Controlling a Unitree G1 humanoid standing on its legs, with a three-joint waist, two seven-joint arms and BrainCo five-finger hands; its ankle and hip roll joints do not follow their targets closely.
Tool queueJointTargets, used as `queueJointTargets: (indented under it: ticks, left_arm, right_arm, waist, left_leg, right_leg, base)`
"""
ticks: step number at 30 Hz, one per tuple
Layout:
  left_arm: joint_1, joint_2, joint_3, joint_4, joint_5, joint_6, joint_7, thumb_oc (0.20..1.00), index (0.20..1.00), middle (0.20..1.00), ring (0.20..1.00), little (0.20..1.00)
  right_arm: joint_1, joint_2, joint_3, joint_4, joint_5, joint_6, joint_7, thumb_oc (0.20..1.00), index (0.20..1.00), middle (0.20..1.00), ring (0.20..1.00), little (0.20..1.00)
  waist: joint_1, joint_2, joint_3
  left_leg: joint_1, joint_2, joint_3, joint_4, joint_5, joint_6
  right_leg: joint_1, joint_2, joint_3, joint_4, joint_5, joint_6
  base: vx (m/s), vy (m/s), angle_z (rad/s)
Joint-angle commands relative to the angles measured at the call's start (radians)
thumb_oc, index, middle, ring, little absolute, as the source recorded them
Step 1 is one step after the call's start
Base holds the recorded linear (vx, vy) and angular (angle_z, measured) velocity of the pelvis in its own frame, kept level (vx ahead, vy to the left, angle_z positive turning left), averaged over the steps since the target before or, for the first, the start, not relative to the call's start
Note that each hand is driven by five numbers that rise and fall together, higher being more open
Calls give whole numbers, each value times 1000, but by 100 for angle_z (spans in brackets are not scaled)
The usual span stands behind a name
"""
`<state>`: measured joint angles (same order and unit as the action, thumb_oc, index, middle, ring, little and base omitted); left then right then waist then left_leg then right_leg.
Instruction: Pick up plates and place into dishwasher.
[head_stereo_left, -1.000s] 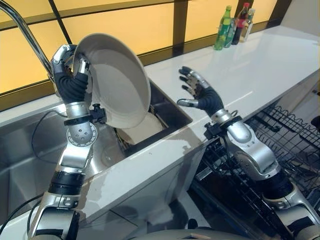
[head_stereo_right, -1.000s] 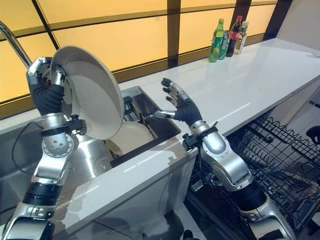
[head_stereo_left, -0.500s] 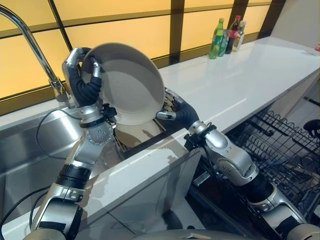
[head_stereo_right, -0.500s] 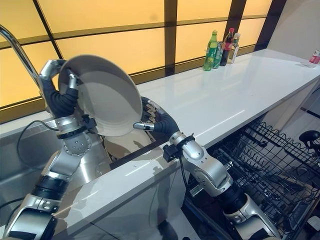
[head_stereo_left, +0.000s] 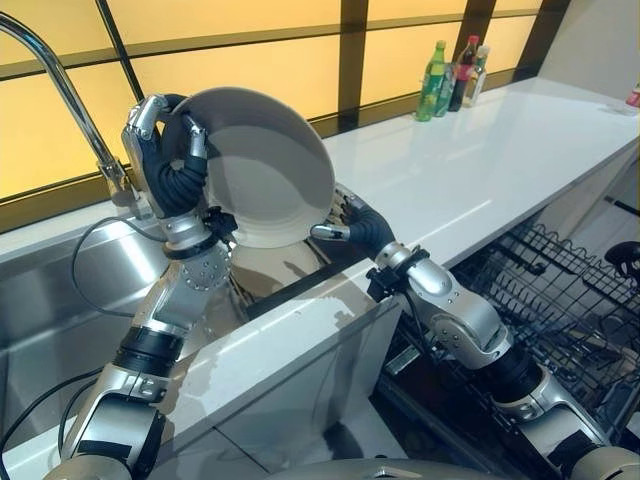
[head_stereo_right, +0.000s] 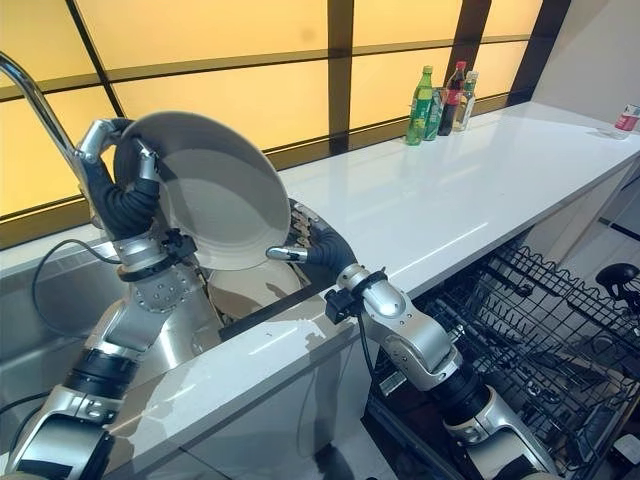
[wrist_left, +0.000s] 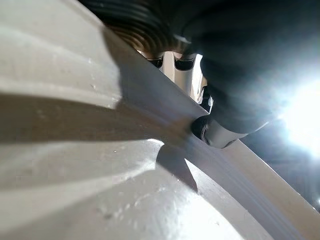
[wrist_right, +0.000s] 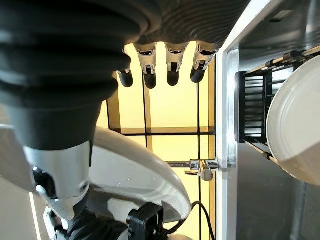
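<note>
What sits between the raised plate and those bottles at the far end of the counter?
Just bare white countertop runs from the plate, gripped by the left hand, to the bottles, as both eye views show.

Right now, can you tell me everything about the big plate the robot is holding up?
The plate is round, plain off-white and looks like smooth ceramic, with a shallow dished middle and a raised rim. It is tipped up nearly on edge above the sink. The left hand grips its rim, fingers curled behind and thumb on the front. The right hand is open at its lower edge; whether it touches the plate is unclear.
</note>
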<state>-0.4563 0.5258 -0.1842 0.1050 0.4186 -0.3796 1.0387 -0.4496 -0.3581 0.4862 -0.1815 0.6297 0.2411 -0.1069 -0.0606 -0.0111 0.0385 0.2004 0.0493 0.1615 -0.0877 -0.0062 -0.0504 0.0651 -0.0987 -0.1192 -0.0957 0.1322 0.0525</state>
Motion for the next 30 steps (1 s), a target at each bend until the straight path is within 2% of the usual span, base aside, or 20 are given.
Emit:
queueJointTargets:
  ticks: [1, 4, 8, 12, 18, 20, 24, 28, 30]
  left_arm:
    - [-95, 19, -18, 19, 3, -40, 14, 200, 200, 200, 200, 200]
    - [-62, -5, -21, -30, 14, -43, -14, 200, 200, 200, 200, 200]
    - [-33, -27, -13, -86, 6, -13, -30, 200, 200, 200, 200, 200]
    - [-2, -47, -11, -118, -47, -16, -81, 200, 200, 200, 200, 200]
    - [80, -109, -11, -151, -184, -33, -203, 200, 200, 200, 200, 200]
    - [82, -124, -14, -206, -219, 17, -264, 200, 200, 200, 200, 200]
    - [43, -110, 6, -353, -341, 209, -394, 200, 200, 200, 200, 200]
    - [28, -79, 34, -424, -418, 310, -461, 200, 200, 200, 200, 200]
    - [26, -67, 40, -431, -454, 326, -475, 200, 200, 200, 200, 200]
  right_arm:
    - [-92, 43, 1, 20, -22, -68, -29, 1000, 1000, 1000, 1000, 1000]
    - [-67, 44, -12, 15, -35, -79, -42, 1000, 1000, 1000, 1000, 1000]
    - [-52, 44, -15, -3, -45, -73, -22, 1000, 1000, 1000, 1000, 1000]
    - [-44, 39, -22, -27, -63, -101, -41, 1000, 1000, 1000, 1000, 1000]
    - [-28, 39, -30, -62, -103, -138, 1, 1000, 1000, 1000, 1000, 1000]
    - [-35, 33, -19, -73, -102, -139, -10, 1000, 1000, 1000, 1000, 1000]
    - [-78, 40, -14, -82, -109, -123, -40, 1000, 1000, 1000, 1000, 1000]
    - [-99, 38, -28, -126, -91, -87, -82, 1000, 1000, 1000, 1000, 1000]
    - [-107, 38, -33, -144, -78, -79, -107, 1000, 1000, 1000, 1000, 1000]
  waist:
    - [22, -21, -52]
    - [27, -23, -49]
    - [31, -27, -44]
    - [40, -29, -36]
    - [58, -32, -23]
    - [66, -31, -20]
    - [80, -30, -19]
    - [93, -28, -18]
    - [98, -26, -17]
  left_leg:
    - [-46, 60, -2, 8, -18, -46]
    - [-47, 58, -8, 10, -21, -44]
    - [-50, 54, -13, 11, -25, -41]
    - [-51, 47, -20, 15, -29, -38]
    - [-55, 39, -37, 19, -34, -33]
    - [-55, 37, -42, 23, -36, -31]
    - [-64, 28, -61, 19, -38, -29]
    - [-72, 23, -71, 19, -35, -30]
    - [-75, 21, -76, 20, -35, -29]
  right_leg:
    - [51, -77, -10, 23, -110, 93]
    - [52, -79, -15, 23, -111, 95]
    - [49, -83, -16, 24, -110, 98]
    - [50, -88, -22, 26, -108, 101]
    - [52, -92, -32, 29, -108, 103]
    - [55, -94, -36, 29, -109, 104]
    - [53, -96, -45, 28, -110, 106]
    - [49, -103, -55, 28, -106, 112]
    - [47, -107, -60, 28, -104, 115]
  base:
    - [0, 0, 0]
    - [0, 0, 0]
    - [0, 0, 0]
    - [-3, 1, 1]
    - [-12, 5, 5]
    - [-11, 27, 13]
    - [-25, 35, 11]
    - [-27, 11, 13]
    - [-11, 2, 2]
